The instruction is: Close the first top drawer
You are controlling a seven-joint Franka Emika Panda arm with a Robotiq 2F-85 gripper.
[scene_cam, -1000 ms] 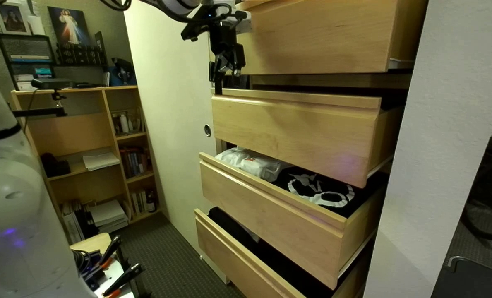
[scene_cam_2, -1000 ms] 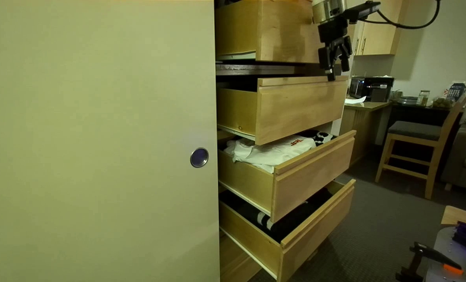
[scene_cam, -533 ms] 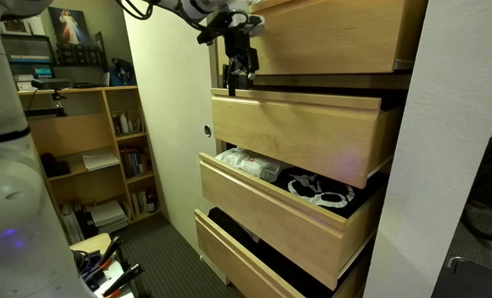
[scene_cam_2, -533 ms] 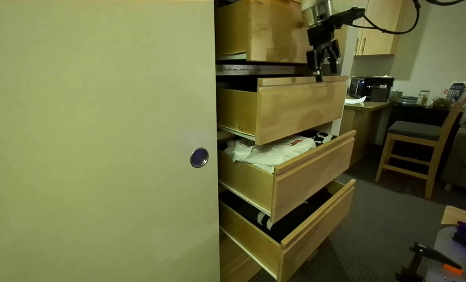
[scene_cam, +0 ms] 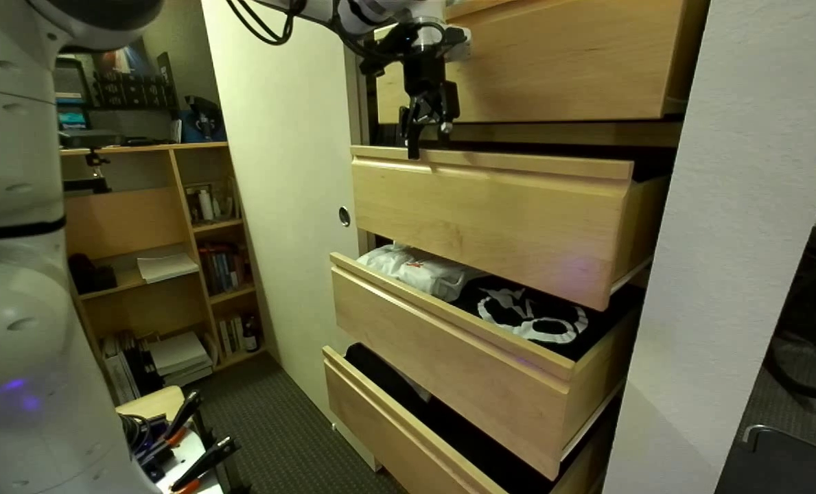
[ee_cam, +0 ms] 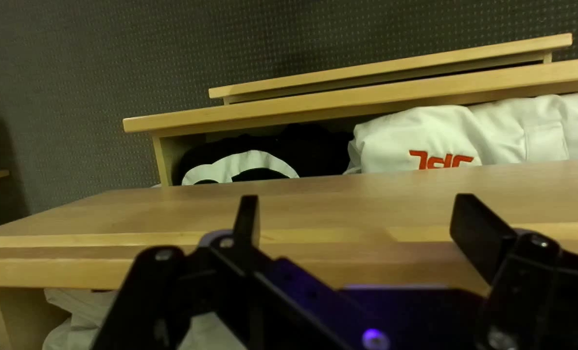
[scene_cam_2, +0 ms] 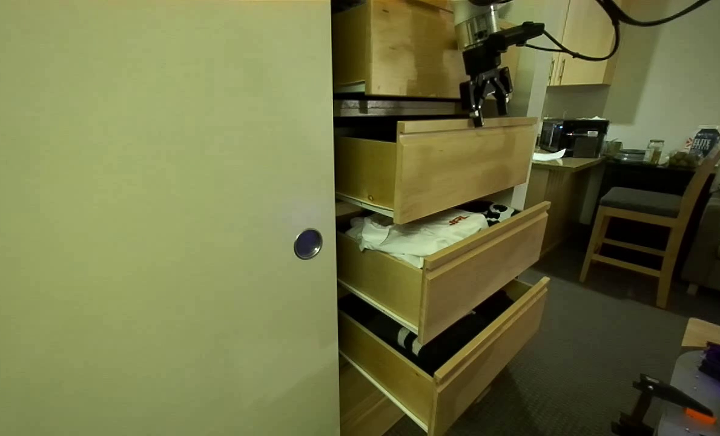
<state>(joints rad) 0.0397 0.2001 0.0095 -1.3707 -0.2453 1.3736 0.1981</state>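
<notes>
The top drawer is the highest of the four I can see, its upper part cut off by the frame in both exterior views. It stands partly out: in an exterior view, a strip of its side wall shows between its front and the edge of the white door. From there it looks less far out than the second drawer, just below it. I call the job part done at best: the front is not flush, and the rest of the slide inward is left.

My gripper hangs with its tips down in front of the top drawer, so low that they overlap the second drawer's upper edge in both exterior views. The jaws are spread wide, with a broad gap between the fingers in the wrist view and nothing held. I judge that I am at the push itself, using the wrist or the gripper's base against the front, though I can't make out whether they touch it. Nor can I tell whether a tip touches the second drawer; if it does, I may drag that one along.

The second, third drawer and fourth drawer are out too. They aren't my task, so I would leave them and press straight inward until the top one stops.
</notes>
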